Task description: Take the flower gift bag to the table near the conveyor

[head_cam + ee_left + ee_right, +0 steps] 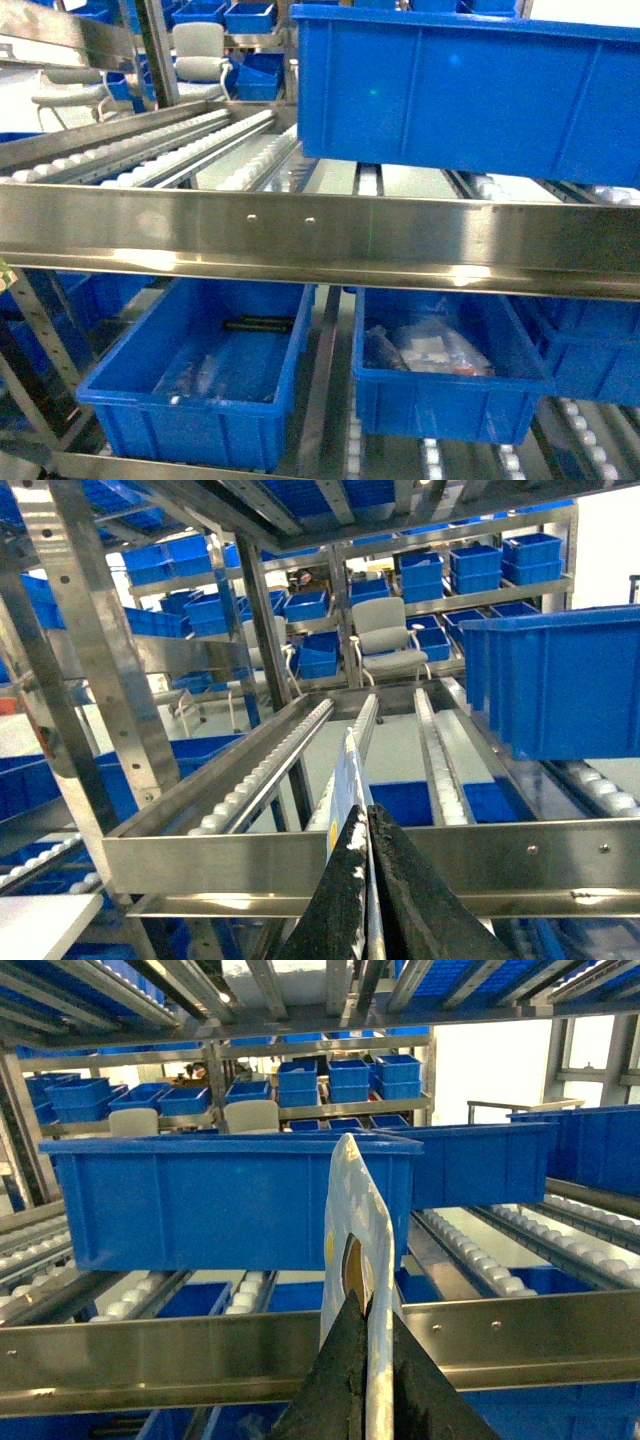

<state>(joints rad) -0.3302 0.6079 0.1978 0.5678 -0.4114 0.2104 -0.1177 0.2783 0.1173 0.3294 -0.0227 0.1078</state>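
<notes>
Both claws — left claw [368, 880], right claw [370, 1370] — pinch the gift bag [355, 1230].

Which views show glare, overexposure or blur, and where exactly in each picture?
Head view: bright glare streaks along the steel rail of the conveyor; the whole image is soft. Left wrist view: the background at top right is blown out white, and the left gripper is blurred. Right wrist view: overexposed window behind; the bag edge is fairly sharp.
</notes>
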